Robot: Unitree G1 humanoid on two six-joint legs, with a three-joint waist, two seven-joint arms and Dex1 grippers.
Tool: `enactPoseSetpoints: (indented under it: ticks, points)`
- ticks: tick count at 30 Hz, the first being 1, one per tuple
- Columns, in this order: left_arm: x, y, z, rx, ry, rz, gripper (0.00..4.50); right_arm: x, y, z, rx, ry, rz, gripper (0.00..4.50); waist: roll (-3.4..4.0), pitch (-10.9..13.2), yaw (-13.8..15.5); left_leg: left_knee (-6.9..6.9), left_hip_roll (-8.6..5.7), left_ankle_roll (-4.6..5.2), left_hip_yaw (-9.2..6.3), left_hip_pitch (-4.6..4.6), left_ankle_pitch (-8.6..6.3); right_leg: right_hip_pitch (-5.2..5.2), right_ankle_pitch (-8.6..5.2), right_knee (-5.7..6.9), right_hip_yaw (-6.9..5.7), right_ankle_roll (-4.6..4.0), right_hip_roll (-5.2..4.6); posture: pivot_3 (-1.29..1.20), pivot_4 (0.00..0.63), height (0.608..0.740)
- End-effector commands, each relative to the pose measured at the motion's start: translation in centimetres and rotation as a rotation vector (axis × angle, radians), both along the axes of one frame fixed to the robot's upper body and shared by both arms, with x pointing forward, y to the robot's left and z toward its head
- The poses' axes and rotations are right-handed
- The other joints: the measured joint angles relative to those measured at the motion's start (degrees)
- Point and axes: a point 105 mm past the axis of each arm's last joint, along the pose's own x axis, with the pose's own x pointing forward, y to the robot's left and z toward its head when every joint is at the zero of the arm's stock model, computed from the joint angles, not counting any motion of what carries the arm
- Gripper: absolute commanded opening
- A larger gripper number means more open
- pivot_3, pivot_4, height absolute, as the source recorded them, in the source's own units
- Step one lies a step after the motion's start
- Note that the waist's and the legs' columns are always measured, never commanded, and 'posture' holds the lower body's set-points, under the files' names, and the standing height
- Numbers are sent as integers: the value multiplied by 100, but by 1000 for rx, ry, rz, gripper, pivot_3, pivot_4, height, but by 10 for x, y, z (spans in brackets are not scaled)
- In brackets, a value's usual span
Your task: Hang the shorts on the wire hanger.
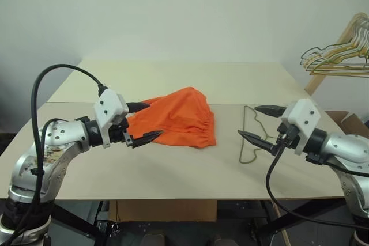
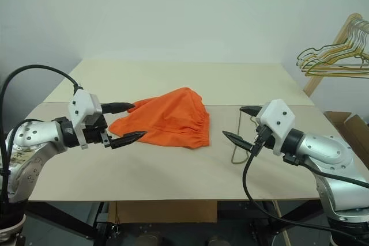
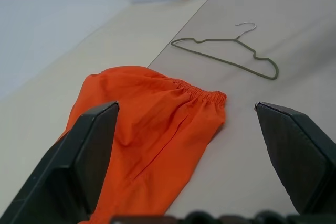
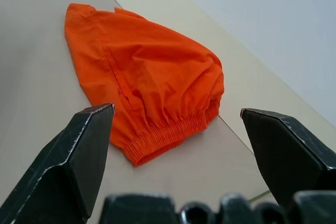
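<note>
While nothing is being held, this is how things lie, from biggest to smallest.

Bench [image 1: 173, 182]: a wide, pale, flat top made of two boards that meet along a seam running across it. The shorts and the wire hanger both lie on it.

Shorts [image 1: 181, 119]: bright orange cloth, lying in a flat heap near the middle of the bench. The gathered stretchy waist faces the side where the wire hanger is. The far end bunches up to a rounded point. Nothing is touching the cloth.

Left hand [image 1: 145, 123]: it hovers above the bench at the robot's left, pointing in toward the shorts. Its two black fingers [image 3: 79, 166] are spread wide apart with nothing between them. One fingertip shows in front of the near edge of the shorts.

Right hand [image 1: 260, 124]: it hovers at the robot's right, pointing in toward the middle. Its two black fingers [image 4: 73, 161] are spread wide too, and it grips nothing. It shows in front of the wire hanger.

Wire hanger [image 3: 231, 56]: one thin olive-gold wire with a curved hook, lying flat on the bench beside the waist of the shorts, with a small gap of bare bench between them.

Bunch of hangers [image 1: 340, 56]: gold and green wire hangers hung on a slanted wooden pole, off past the far right corner of the bench.
</note>
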Motion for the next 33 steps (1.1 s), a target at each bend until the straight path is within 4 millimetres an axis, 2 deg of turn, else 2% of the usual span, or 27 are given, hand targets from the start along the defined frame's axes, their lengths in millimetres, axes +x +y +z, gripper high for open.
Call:
enactPoseSetpoints:
  ticks: [1, 9, 15, 17, 20, 22, 28, 33]
  points:
    - [0, 3, 12, -12, -73, 9, 4500, 0, 1, 13, -11, -68, 10, 4468, 0, 0, 2, 0, 0, 0, 0, 0, 0, 0, 0, 0, 0, 0, 0, 97, 0, 740]
    - [-6, 0, 13, -18, -37, -27, 4500, -1, 4, 9, -14, -66, 9, 4468, 0, 0, 6, 0, 0, 0, 0, 0, 0, 0, 0, 0, 0, 0, 0, 106, 0, 740]
    - [-11, -2, 13, -18, -4, -55, 4500, -3, 6, -3, -97, -55, 16, 4468, 0, 0, 9, 0, 0, 0, 0, 0, 0, 0, 0, 1, 0, 1, 0, 108, 0, 740]
    - [-12, -2, 15, -17, -13, -63, 4500, -1, 6, -11, -197, -53, 34, 4468, 3, 2, 6, 1, 0, 0, 1, 1, 0, 0, -1, 1, 1, 1, 0, 106, 0, 740]
    - [-12, -4, 18, -28, -31, -56, 4500, 5, -2, -31, -467, -114, 55, 4468, 3, 2, 5, 0, 0, 0, 2, 2, 0, -1, -2, 0, 2, 1, -1, 100, 0, 740]
    - [-11, -3, 16, -34, -27, -36, 4500, 9, -4, -40, -573, -141, 59, 4468, 1, 3, 2, 1, -1, 0, 4, 1, 0, -2, -3, -2, 3, 0, -2, 93, 0, 740]
    - [-15, -6, 10, -40, -4, -44, 4500, 17, 9, -69, -700, -134, 133, 4468, 3, 4, -74, -1, 0, 0, 5, 3, 0, -5, -5, 4, 8, -1, 2, 91, 0, 740]
    - [-13, -8, 12, -50, -4, -48, 4500, 37, 40, -84, -722, -171, 182, 4468, 3, 4, -140, 1, -1, 0, 6, 8, 0, -1, -5, 4, 12, -1, 2, 86, 0, 740]
